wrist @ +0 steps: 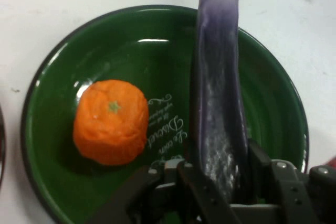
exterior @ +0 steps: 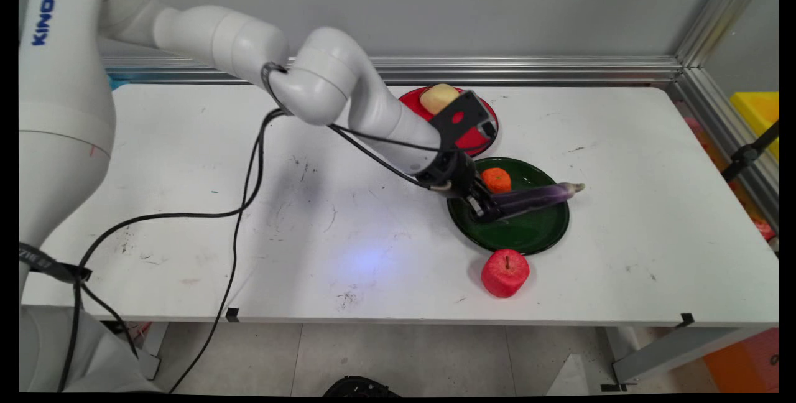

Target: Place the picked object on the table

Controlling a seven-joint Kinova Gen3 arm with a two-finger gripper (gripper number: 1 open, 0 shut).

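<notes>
- Gripper [exterior: 484, 207]: black, two-fingered, low over the green plate's left part, its fingers closed around the thick end of the eggplant; in the hand view the purple body sits squeezed between the two fingers.
- Eggplant [exterior: 538, 196]: long, slim, purple, paling toward its far tip. It lies across the green plate, the tip reaching out past the plate's right rim. It looks light and smooth-skinned, probably a little slippery, and long enough to swing or droop if carried by one end; a hold nearer its middle would likely balance better.
- Green plate [exterior: 528, 238]: glossy, shallow, with white lettering at its centre, right of the tabletop's middle. Contents: the eggplant and an orange [exterior: 496, 180], which sits just beside the eggplant at the plate's far-left part, apart from the fingers.
- Red plate [exterior: 476, 138]: near the tabletop's far edge, just beyond the green plate, partly hidden by the wrist. Contents: one pale yellowish fruit [exterior: 438, 97]; its kind cannot be told.
- Red apple [exterior: 505, 273]: stem up, on the bare tabletop, just off the green plate's near rim, toward the tabletop's near edge.
</notes>
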